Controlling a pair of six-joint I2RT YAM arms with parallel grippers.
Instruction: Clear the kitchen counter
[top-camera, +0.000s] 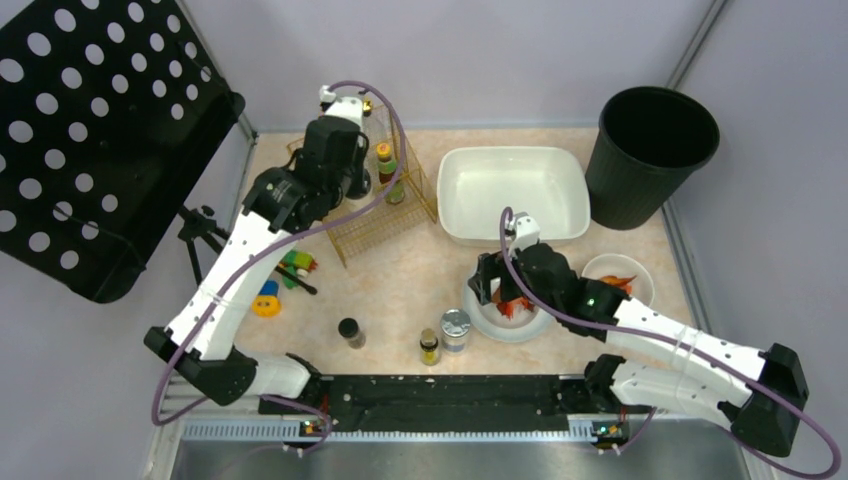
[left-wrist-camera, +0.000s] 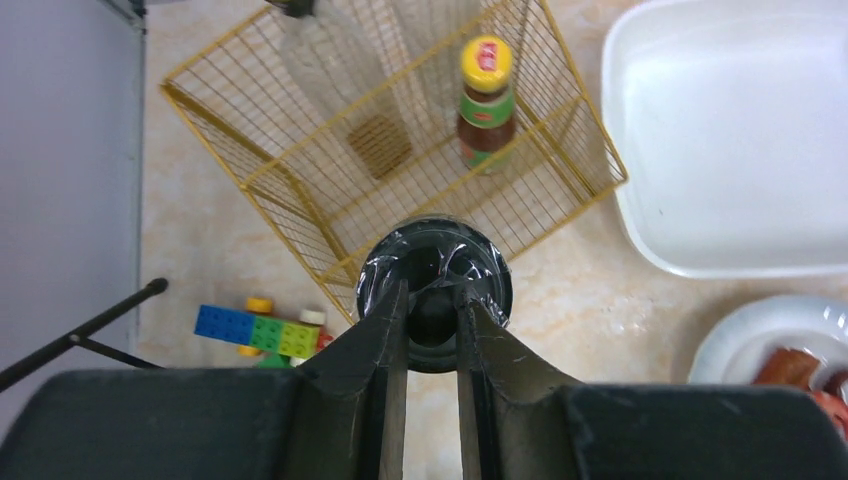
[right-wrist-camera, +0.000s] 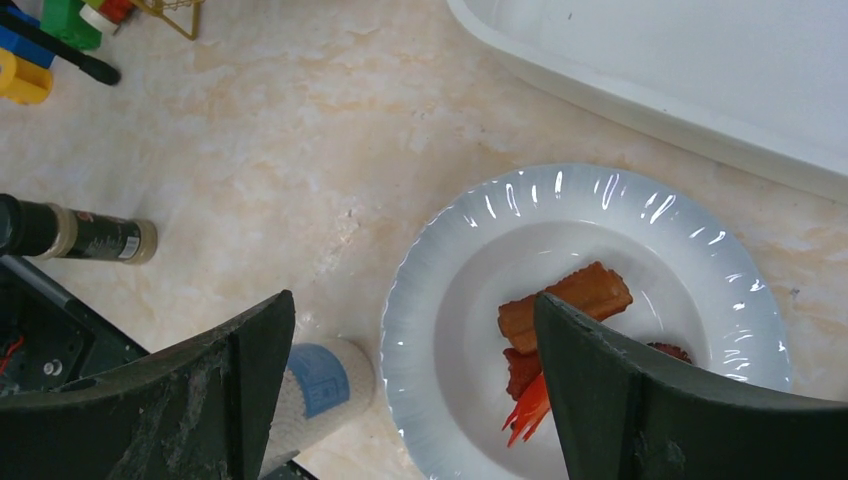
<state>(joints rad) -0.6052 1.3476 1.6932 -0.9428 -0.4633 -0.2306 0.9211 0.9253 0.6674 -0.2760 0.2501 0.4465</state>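
On the kitchen counter (top-camera: 400, 280) stand a black-capped bottle (top-camera: 351, 331), a small yellow-labelled bottle (top-camera: 429, 346) and a silver-topped can (top-camera: 456, 328). My left gripper (left-wrist-camera: 432, 290) is shut on the round top of a dark bottle (left-wrist-camera: 437, 255) wrapped in shiny black film. It hangs at the near edge of the yellow wire basket (left-wrist-camera: 300, 190). A yellow-capped sauce bottle (left-wrist-camera: 486, 105) stands inside the basket. My right gripper (right-wrist-camera: 412, 310) is open above the white plate (right-wrist-camera: 600, 220), which holds brown and red food (right-wrist-camera: 565, 300).
A white tub (top-camera: 515, 190) sits behind the plate and a black bin (top-camera: 650, 150) at the back right. A small bowl of food (top-camera: 617, 277) is right of the plate. Toy bricks (top-camera: 295, 265) and a yellow piece (top-camera: 266, 300) lie left, by a small tripod (top-camera: 200, 235).
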